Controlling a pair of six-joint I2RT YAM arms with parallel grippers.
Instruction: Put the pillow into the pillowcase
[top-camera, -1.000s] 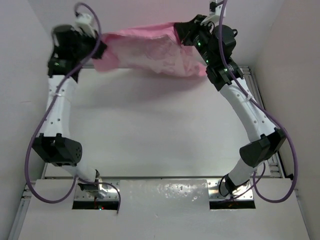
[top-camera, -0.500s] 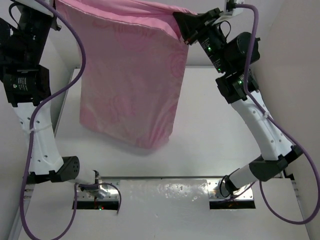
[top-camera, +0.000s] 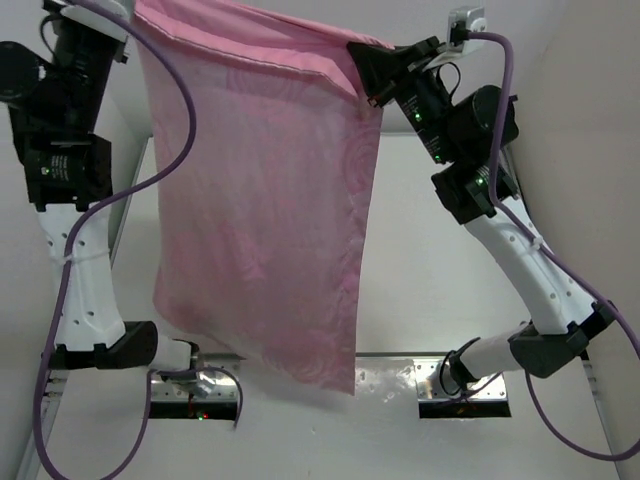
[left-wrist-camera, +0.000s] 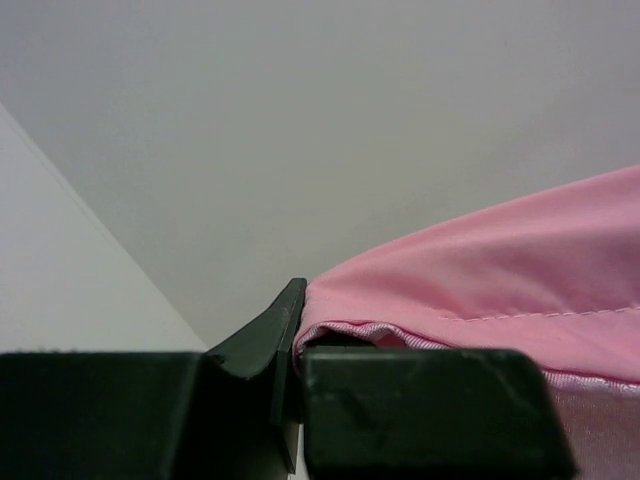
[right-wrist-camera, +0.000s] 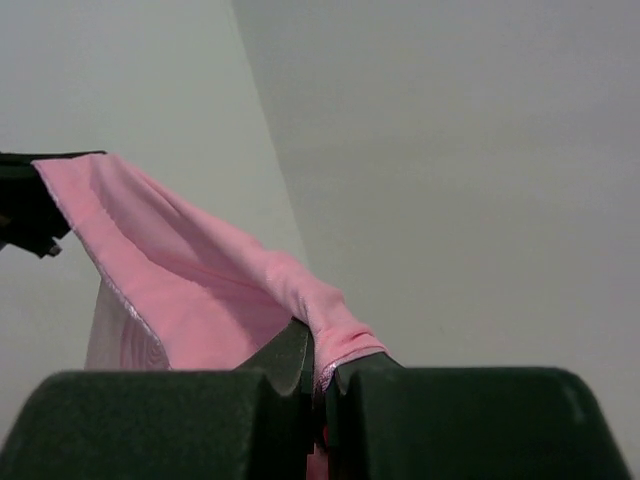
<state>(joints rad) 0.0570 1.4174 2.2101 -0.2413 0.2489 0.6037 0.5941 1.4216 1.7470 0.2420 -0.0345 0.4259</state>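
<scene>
No writing could be read anywhere. A small white label (top-camera: 47, 172) sat on a black joint housing of the left arm, at the far left of the scene, but its print was too small and blurred to make out. The pillowcase (top-camera: 260, 220) carried only a faint woven swirl pattern, which formed neither letters nor numbers.
</scene>
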